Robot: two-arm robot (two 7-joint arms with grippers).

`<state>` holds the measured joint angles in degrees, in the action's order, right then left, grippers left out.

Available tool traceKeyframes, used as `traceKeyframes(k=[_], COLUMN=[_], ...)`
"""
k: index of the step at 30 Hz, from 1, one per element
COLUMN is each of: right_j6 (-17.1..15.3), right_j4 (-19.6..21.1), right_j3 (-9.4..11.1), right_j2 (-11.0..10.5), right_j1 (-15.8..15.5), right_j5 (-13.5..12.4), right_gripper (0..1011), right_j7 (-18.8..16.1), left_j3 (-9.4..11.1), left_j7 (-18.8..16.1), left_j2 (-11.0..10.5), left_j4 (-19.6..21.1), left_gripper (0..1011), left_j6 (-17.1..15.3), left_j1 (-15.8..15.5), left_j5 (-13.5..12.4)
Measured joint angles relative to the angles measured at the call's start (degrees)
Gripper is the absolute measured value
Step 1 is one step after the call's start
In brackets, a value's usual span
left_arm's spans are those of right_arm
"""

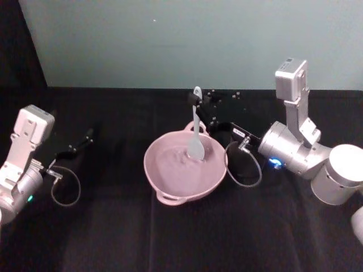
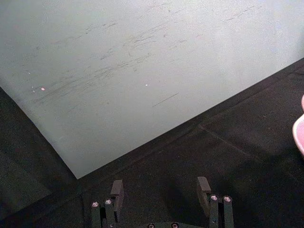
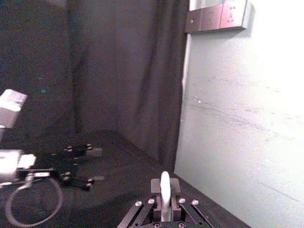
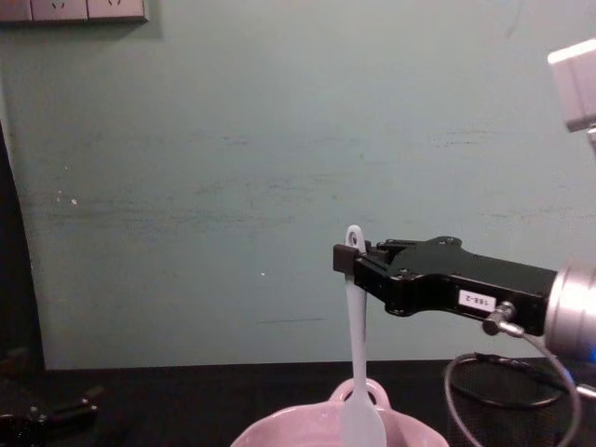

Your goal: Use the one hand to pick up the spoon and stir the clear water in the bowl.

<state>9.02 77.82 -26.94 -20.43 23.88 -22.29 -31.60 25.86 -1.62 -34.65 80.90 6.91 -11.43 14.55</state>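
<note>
White plastic sits in your right gripper [image 1: 197,102] [image 4: 349,259] [image 3: 165,190]. Its two slim black fingers are pressed in on the spoon [image 1: 196,133] [image 4: 357,345] [image 3: 165,185], pinching the handle just below the small hole at the tip. The spoon hangs nearly upright, with a long straight handle and a flat oval scoop. The scoop is down inside the bowl [image 1: 148,170] [image 4: 279,433] [image 2: 300,133] and seems to dip into the water, though the head view is too soft for you to be sure.

You have one spoon and one bowl. The bowl is wide, round, glossy and pale pink. It has two loop handles, one on the far rim and one on the near rim. It stands in the middle of the black cloth [image 1: 113,238], which is matte and slightly creased.

You have two grippers. Your left gripper [image 1: 88,136] [image 2: 160,183] rests low at the left, well apart from the bowl. Its fingers are spread wide and hold nothing.

There are two grey cable loops, one at each silver wrist; the right cable [image 1: 244,170] curls just beside the bowl's rim.
</note>
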Motion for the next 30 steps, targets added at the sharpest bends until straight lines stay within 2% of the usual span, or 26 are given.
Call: traceKeyframes(k=[7,13,18,22,30], right_j6=[-3.5,-5.2,-5.6,-4.8,-1.0], right_j4=[5.4,6.5,5.8,3.8,-2.3], right_j3=[0.4,-0.4,-1.3,-2.4,-3.2], right_j2=[-2.3,-2.4,-1.4,0.4,4.0], right_j1=[-2.7,-3.3,-3.1,-2.1,0.5], right_j5=[-3.2,-5.0,-6.3,-6.7,-4.6], right_gripper=[118,118,118,118,118], right_j7=[-2.3,-2.9,-3.1,-3.1,-1.2], left_j3=[0.0,0.0,0.0,0.0,0.0], left_j7=[0.0,0.0,0.0,0.0,0.0], left_j2=[0.0,0.0,0.0,0.0,0.0], left_j4=[0.0,0.0,0.0,0.0,0.0], left_gripper=[1011,1011,1011,1011,1011], left_j6=[0.0,0.0,0.0,0.0,0.0], left_j1=[0.0,0.0,0.0,0.0,0.0], left_j5=[0.0,0.0,0.0,0.0,0.0])
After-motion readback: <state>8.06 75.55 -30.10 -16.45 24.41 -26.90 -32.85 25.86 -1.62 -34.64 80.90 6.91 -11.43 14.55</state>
